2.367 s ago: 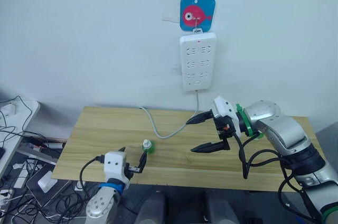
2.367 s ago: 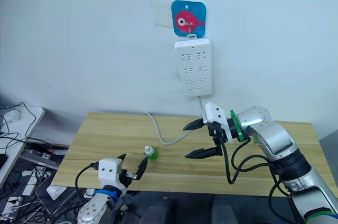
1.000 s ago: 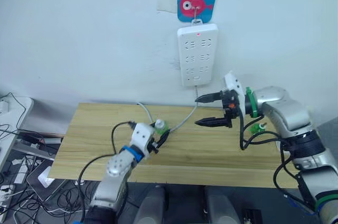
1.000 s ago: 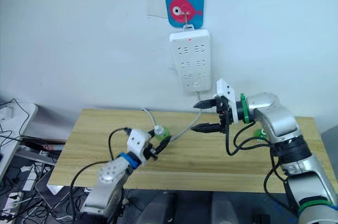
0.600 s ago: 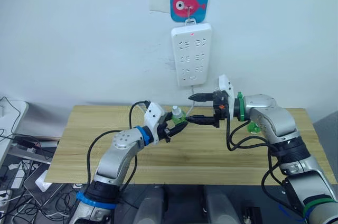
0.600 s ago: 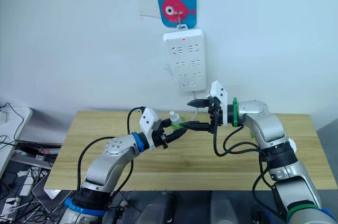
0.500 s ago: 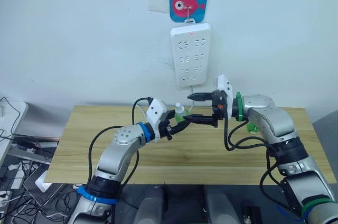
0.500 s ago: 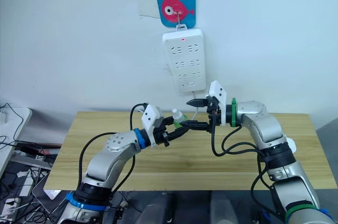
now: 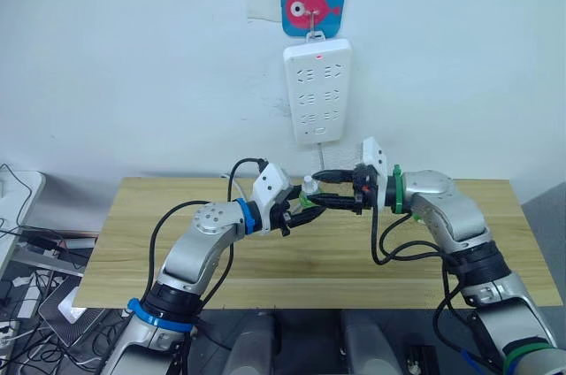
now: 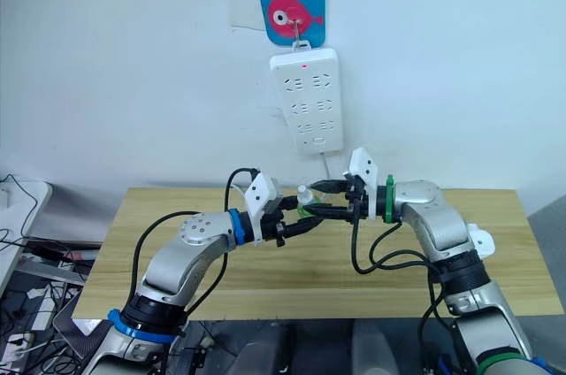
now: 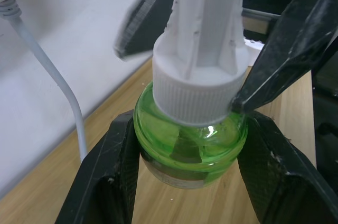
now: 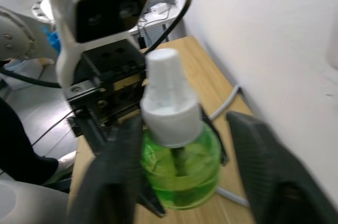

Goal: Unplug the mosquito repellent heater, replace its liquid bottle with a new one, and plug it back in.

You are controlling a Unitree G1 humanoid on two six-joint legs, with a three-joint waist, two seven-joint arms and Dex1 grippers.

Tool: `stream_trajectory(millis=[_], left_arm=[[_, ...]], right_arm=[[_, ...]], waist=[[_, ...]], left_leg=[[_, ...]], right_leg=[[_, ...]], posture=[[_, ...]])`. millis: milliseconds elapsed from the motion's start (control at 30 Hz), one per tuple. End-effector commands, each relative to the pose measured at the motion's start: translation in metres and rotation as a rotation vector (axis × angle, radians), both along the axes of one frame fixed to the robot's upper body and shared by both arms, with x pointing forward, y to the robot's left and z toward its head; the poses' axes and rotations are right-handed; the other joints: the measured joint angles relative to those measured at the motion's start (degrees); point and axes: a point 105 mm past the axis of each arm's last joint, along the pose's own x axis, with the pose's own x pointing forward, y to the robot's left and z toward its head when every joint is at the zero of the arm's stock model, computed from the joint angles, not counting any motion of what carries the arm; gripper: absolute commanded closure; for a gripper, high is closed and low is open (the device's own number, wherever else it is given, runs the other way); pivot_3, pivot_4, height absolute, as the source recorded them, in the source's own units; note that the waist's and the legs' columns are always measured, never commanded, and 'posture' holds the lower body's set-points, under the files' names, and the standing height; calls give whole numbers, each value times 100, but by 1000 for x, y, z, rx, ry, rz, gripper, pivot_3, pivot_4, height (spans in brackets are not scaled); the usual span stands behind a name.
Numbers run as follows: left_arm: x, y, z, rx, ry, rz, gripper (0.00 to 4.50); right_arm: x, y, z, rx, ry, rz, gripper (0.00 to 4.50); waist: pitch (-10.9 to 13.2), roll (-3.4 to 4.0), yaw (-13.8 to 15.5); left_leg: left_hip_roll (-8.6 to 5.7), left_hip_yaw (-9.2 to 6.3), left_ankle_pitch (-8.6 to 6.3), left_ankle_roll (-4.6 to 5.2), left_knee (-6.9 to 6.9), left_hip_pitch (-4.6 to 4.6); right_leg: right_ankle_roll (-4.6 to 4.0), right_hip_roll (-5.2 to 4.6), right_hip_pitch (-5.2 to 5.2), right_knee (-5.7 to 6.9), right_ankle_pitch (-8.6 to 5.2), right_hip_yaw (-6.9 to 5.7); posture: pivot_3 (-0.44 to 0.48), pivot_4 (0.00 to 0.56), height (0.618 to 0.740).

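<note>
Above the table (image 9: 177, 260), below the wall strip (image 9: 317, 90), my left gripper (image 9: 298, 213) gripped the new bottle (image 11: 190, 145) by its green body, clamped tight and held in the air. My right gripper (image 9: 329, 189) was half closed and still closing, fingers either side of the white cap (image 11: 203, 84), one fingertip (image 11: 248, 100) touching its rim.

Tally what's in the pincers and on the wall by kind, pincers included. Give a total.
capped green bottle: 1
white power strip: 1
fish wall hanger: 1
pincers: 2 (left pincer, right pincer)
Total: 5
</note>
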Motion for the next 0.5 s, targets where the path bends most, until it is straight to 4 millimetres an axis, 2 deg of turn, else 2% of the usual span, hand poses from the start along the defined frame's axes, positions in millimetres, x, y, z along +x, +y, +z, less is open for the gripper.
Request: stream_trajectory(millis=[33, 133, 300, 500], left_arm=[[-4, -4, 8, -6, -37, -24, 2259], [-5, -4, 8, -5, -39, -25, 2259], [-18, -6, 9, -8, -34, -109, 2259], [-57, -15, 9, 66, -51, -442, 2259]], right_arm=[[3, -3, 8, 11, -37, -8, 3429], [4, -1, 13, 19, -37, 7, 3427], [0, -1, 27, 13, -40, 110, 3427], [-20, -6, 24, -130, -48, 483, 3427]], waist=[[0, 0, 2], [0, 0, 4], [-1, 0, 4], [-2, 2, -3]], left_leg=[[0, -1, 0, 0, 0, 0], [-1, 0, 1, -1, 3, 0], [0, -1, 4, -5, 5, 0], [2, 1, 4, -6, 5, 2]], right_leg=[[0, 0, 0, 0, 0, 0], [0, 0, 1, 2, 0, 1], [0, 4, -1, 8, 0, 1], [0, 24, 1, 7, 0, 2]], posture=[[-46, 203, 740], [-39, 202, 740], [-32, 201, 740], [-12, 196, 740]])
